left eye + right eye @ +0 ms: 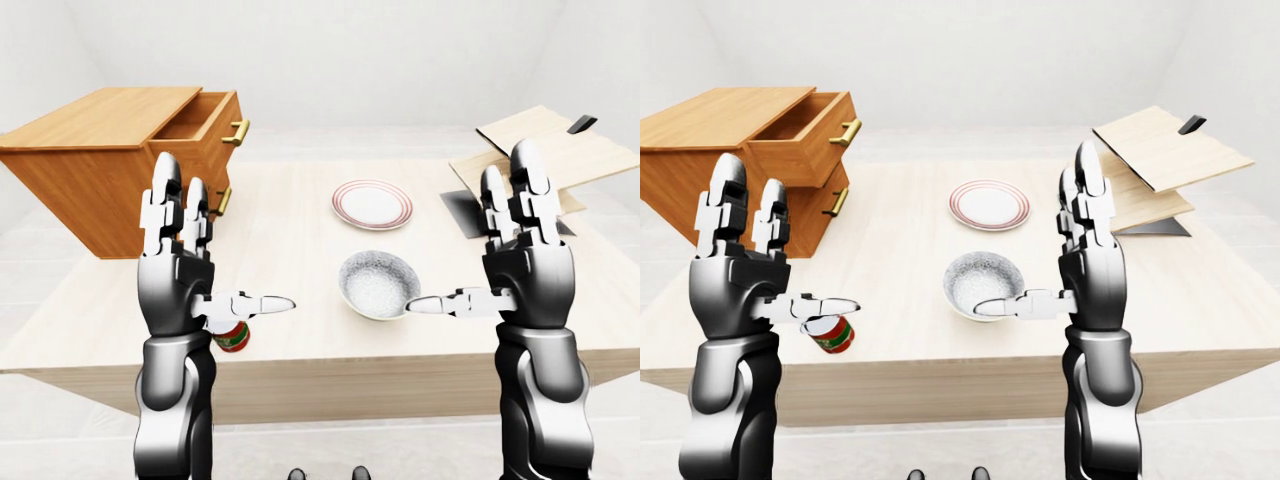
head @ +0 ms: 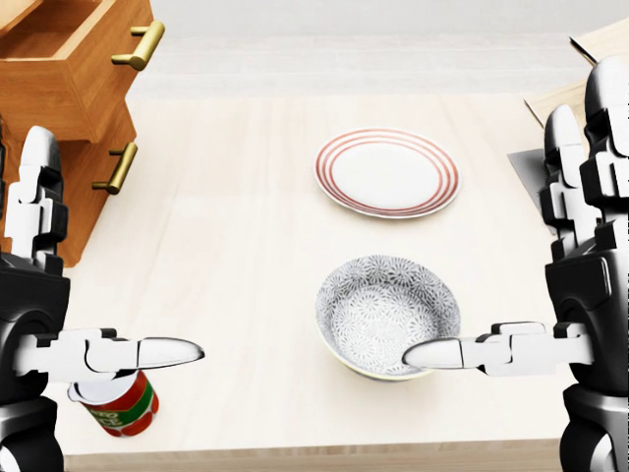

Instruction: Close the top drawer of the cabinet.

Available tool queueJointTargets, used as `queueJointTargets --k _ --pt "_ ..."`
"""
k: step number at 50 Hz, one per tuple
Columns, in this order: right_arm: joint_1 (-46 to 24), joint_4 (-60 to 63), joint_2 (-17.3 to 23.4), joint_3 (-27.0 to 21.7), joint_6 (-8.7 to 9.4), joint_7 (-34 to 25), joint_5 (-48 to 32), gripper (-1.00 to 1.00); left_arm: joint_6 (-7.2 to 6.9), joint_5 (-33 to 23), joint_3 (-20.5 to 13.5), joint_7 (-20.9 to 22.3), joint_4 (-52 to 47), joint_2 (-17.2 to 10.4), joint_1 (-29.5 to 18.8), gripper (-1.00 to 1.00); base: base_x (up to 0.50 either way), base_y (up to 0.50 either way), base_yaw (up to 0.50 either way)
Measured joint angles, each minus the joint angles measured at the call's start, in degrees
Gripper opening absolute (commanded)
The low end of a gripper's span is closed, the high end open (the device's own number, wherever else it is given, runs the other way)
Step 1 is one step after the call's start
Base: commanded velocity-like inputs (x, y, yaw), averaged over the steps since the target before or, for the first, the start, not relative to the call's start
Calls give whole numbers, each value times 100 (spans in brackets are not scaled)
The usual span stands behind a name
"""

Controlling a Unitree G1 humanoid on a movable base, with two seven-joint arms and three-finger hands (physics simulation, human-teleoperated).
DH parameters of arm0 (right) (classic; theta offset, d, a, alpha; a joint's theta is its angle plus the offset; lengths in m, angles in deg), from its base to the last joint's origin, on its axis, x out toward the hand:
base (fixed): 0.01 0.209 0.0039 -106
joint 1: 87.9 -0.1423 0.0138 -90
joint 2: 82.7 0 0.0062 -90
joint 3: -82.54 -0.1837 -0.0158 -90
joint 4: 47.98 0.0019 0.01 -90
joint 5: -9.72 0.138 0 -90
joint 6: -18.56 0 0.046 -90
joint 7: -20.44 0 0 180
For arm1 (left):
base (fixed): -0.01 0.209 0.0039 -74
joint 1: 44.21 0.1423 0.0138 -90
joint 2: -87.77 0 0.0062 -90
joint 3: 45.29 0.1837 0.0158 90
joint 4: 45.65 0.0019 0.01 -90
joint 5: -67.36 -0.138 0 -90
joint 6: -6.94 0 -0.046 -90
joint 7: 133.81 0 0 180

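The wooden cabinet stands on the table at the left. Its top drawer is pulled out, with a brass handle on its face; the lower drawer's handle sits flush below. My left hand is raised, open, palm inward, in front of the cabinet's lower corner and not touching it. My right hand is held up the same way at the right, open, its thumb tip over the bowl's rim. Neither hand holds anything.
A red-rimmed plate and a patterned bowl lie mid-table. A red, green and white can stands under my left thumb. Wooden boards and a dark sheet occupy the right. The table's edge runs along the bottom.
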Motion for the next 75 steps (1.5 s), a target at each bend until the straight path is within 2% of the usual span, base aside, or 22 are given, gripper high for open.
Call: queueJointTargets --k 48,75 --pt "26 -118 -47 32 0 -15 -29 100 0 17 -67 16 -4 -53 10 100 5 50 0" --pt "43 -214 -52 37 0 30 -18 100 0 0 -58 40 39 -43 51 100 6 1 0"
